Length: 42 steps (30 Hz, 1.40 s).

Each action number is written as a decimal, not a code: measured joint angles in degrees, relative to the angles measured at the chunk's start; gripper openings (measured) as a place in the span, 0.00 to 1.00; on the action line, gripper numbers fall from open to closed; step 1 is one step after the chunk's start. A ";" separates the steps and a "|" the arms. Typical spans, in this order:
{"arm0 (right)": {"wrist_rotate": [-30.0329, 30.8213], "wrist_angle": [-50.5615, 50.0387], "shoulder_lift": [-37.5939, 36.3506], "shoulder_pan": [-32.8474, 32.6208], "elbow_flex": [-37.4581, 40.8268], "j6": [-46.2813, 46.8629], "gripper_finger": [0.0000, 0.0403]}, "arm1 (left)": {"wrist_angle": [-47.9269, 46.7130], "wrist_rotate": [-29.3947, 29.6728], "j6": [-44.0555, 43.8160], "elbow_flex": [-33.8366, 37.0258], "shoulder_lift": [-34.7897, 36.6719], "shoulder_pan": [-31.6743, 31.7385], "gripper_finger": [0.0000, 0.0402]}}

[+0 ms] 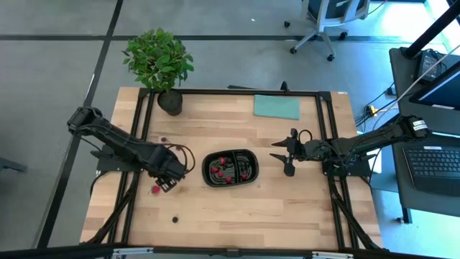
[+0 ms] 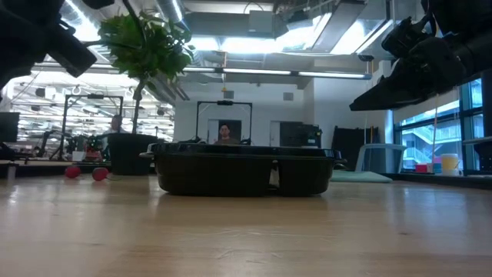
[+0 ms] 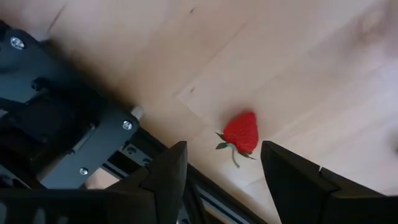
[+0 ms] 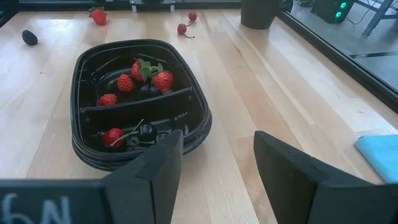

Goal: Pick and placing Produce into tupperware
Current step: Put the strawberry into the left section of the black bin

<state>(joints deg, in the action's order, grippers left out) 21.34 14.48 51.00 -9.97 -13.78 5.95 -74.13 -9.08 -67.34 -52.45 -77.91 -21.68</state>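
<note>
The black two-compartment tray sits at mid-table and holds several strawberries and dark berries. One loose strawberry lies on the wood to the tray's left. My left gripper hovers open just above it, and the berry shows beyond the gap between its fingers. My right gripper waits open to the right of the tray, raised off the table. A dark berry lies near the table's near edge. Small red pieces rest farther back on the left.
A potted plant stands at the far left of the table and a teal cloth lies at the far right. A black frame rail runs close beside the loose strawberry. Bare wood lies in front of the tray.
</note>
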 joint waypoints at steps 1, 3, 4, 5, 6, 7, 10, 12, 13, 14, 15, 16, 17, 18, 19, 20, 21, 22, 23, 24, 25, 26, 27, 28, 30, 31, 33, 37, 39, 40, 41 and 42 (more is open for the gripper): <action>0.00 0.00 0.00 0.01 0.00 0.01 0.50 | 0.00 0.02 0.23 0.00 0.00 -0.22 0.49; 0.00 0.00 0.00 -0.01 0.00 0.03 0.50 | 0.11 -0.12 0.13 0.00 0.00 -0.30 0.49; 0.00 0.00 0.00 0.01 0.01 0.03 0.50 | 0.16 -0.22 -0.05 0.00 0.00 -0.30 0.49; 0.00 0.01 0.00 0.01 0.00 0.03 0.50 | 0.13 -0.54 -0.03 0.00 0.00 -0.29 0.49; 0.00 0.02 0.00 0.01 0.00 0.03 0.50 | 0.14 -1.06 -0.03 0.00 0.00 -0.23 0.49; 0.00 0.02 0.00 -0.01 0.00 0.03 0.50 | 0.17 -1.25 -0.03 0.00 0.00 -0.23 0.49; 0.00 0.04 0.00 0.01 0.00 0.02 0.50 | 0.10 -1.38 -0.63 0.00 0.00 -0.21 0.49; 0.00 0.05 0.00 0.00 0.00 0.01 0.50 | -1.01 0.05 -2.83 0.00 -0.23 -0.07 0.49; 0.00 0.05 0.00 0.01 0.00 -0.01 0.50 | -1.43 0.52 -3.69 0.00 -0.26 0.35 0.49; 0.00 0.04 0.00 -0.01 0.00 -0.04 0.50 | -1.40 1.26 -4.35 0.00 -0.24 0.68 0.49; 0.00 0.04 0.00 0.01 0.00 -0.06 0.50 | -1.08 1.38 -4.76 0.00 -0.24 0.79 0.49; 0.00 0.06 0.00 0.01 0.00 -0.18 0.50 | -0.82 1.07 -5.31 0.00 -0.24 0.82 0.49; 0.00 0.14 0.00 -0.01 0.00 -0.21 0.50 | -0.57 0.59 -5.88 0.00 -0.24 0.77 0.49; 0.00 0.23 0.00 -0.01 0.00 -0.21 0.50 | -0.72 0.02 -5.95 0.00 -0.24 0.73 0.49; 0.00 0.24 0.00 0.01 0.00 -0.22 0.50 | -0.83 -0.28 -5.95 0.00 -0.24 0.71 0.49; 0.00 0.24 0.00 -0.01 0.00 -0.24 0.50 | -0.77 -0.49 -5.56 0.00 -0.24 0.73 0.49; 0.00 0.24 0.00 0.01 0.01 -0.23 0.50 | -0.73 -0.47 -5.05 0.00 -0.24 0.77 0.49; 0.00 0.24 0.00 0.01 0.00 -0.24 0.50 | -0.79 -0.46 -4.16 0.00 -0.24 0.78 0.49; 0.00 0.24 0.00 0.01 0.00 -0.25 0.50 | -0.82 -0.49 -2.98 0.00 -0.24 0.77 0.49; 0.00 0.24 0.00 0.01 0.00 -0.27 0.50 | -0.81 -0.55 -2.36 0.00 -0.24 0.76 0.49; 0.00 0.24 0.00 -0.01 0.00 -0.28 0.50 | -0.81 -0.78 -1.92 0.00 -0.24 0.73 0.49; 0.00 0.24 0.00 0.01 0.00 -0.28 0.50 | -0.81 -1.27 -1.72 0.00 -0.24 0.76 0.49; 0.00 0.22 0.00 0.00 0.00 -0.30 0.50 | -0.81 -1.70 -2.16 0.00 -0.24 0.77 0.49; 0.00 0.24 0.00 0.01 0.00 -0.30 0.50 | -1.00 -1.97 -3.00 0.00 -0.24 0.75 0.49; 0.00 0.22 0.00 -0.01 0.00 -0.32 0.50 | -2.22 -1.75 -4.31 0.00 -0.24 0.66 0.49; 0.00 0.23 0.00 0.00 0.00 -0.34 0.50 | -2.35 -0.88 -4.45 0.00 -0.24 0.70 0.49; 0.00 0.22 0.00 0.01 0.00 -0.44 0.50 | -2.11 0.72 -3.75 0.00 -0.24 0.73 0.49; 0.00 0.22 0.00 0.00 0.00 -0.45 0.50 | -1.92 0.98 -2.76 0.00 -0.24 0.71 0.49; 0.00 0.22 0.00 -0.01 0.00 -0.44 0.50 | -1.90 0.48 -2.77 0.00 -0.24 0.71 0.49; 0.00 0.22 0.00 0.01 0.00 -0.45 0.50 | -1.90 0.18 -2.67 0.00 -0.24 0.71 0.49; 0.00 0.22 0.00 0.01 0.00 -0.45 0.50 | -1.89 -0.27 -2.61 0.00 -0.24 0.71 0.49; 0.01 0.22 0.00 0.01 0.00 -0.45 0.50 | -1.90 -0.76 -2.62 0.00 -0.24 0.71 0.49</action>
<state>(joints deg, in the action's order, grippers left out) 21.35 14.70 51.00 -9.96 -13.78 5.50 -76.03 -9.84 -69.96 -52.45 -78.15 -20.97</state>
